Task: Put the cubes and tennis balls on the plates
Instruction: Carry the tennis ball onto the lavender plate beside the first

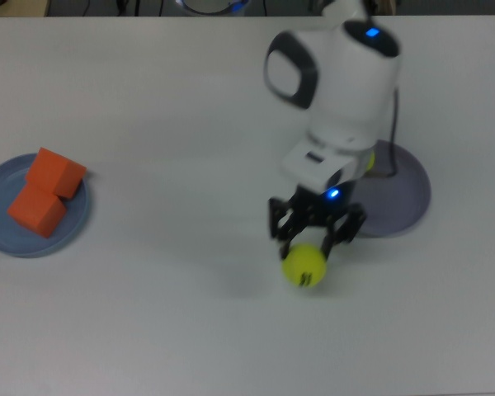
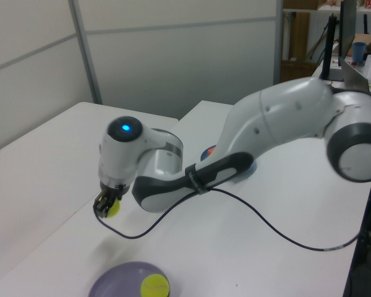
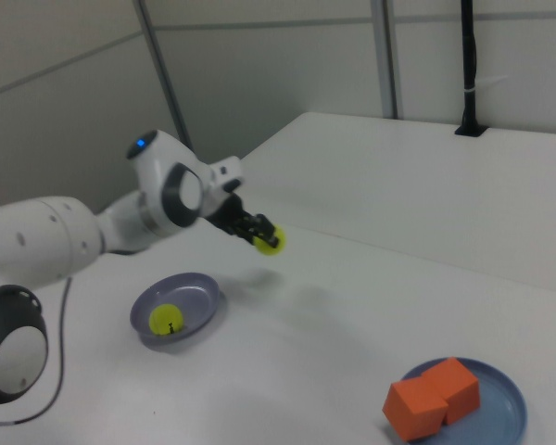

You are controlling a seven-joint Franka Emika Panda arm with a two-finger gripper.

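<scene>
My gripper (image 1: pixel 312 239) clamps a tennis ball (image 1: pixel 304 266) and holds it in the air above the white tabletop (image 1: pixel 165 289), near the lavender plate (image 1: pixel 400 198) at the top view's right edge. A second tennis ball (image 3: pixel 166 320) sits on that plate. Both orange cubes (image 1: pixel 48 191) rest touching on the blue plate (image 1: pixel 0 235) by the top view's left edge.

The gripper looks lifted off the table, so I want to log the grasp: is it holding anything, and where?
Yes: the gripper holds a tennis ball, fingers pinching its opposite sides, clear of the table.
</scene>
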